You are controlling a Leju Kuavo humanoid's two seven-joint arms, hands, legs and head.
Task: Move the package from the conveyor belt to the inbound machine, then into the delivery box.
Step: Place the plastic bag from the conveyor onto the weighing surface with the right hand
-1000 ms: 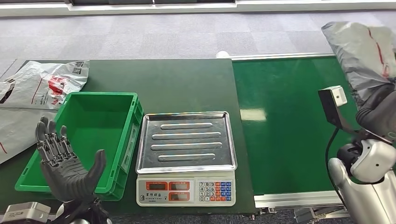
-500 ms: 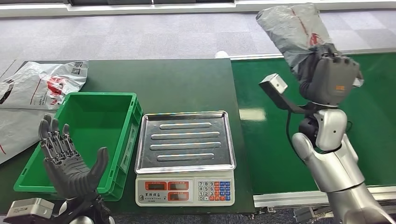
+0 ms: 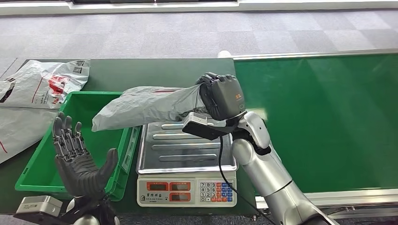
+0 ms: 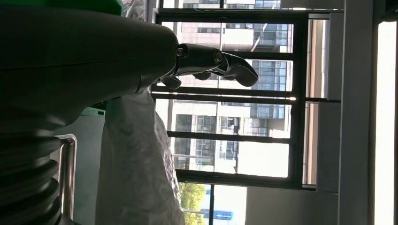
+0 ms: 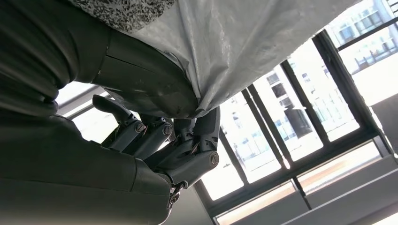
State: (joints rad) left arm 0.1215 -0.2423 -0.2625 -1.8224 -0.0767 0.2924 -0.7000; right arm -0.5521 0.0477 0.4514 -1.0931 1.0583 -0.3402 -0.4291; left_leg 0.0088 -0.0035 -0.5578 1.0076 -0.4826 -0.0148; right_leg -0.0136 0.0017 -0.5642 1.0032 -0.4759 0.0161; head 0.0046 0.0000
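The right hand [image 3: 220, 96] grips one end of the package [image 3: 145, 106], a grey plastic mailer bag. The fingers [image 5: 187, 140] are clenched around the bunched end of the bag; in the right wrist view the grey film emerges between the thumb and the curled fingers and spreads away from the palm. The rest of the package extends sideways from the hand, roughly level, clear of every surface below it.

Position of the package: the gripped end is above the rear edge of the scale's steel tray [image 3: 187, 143]; the free end reaches over the rear right part of the green box [image 3: 44, 173]. From the head view alone it cannot be told how high the package hangs above the tray.

The left hand [image 3: 77, 161] is raised in front of the green box, upright, fingers apart and released, holding nothing. It is well apart from the package. In the left wrist view the package [image 4: 136, 173] appears beyond the extended fingers [image 4: 220, 63], not touching them.

The scale [image 3: 187, 192] stands on the counter [image 3: 164, 79] between the green box and the conveyor belt [image 3: 319, 122], with its display and keypad facing the robot. Two printed mailer bags [image 3: 42, 84] lie flat on the counter at the far-left side, behind and beside the green box.
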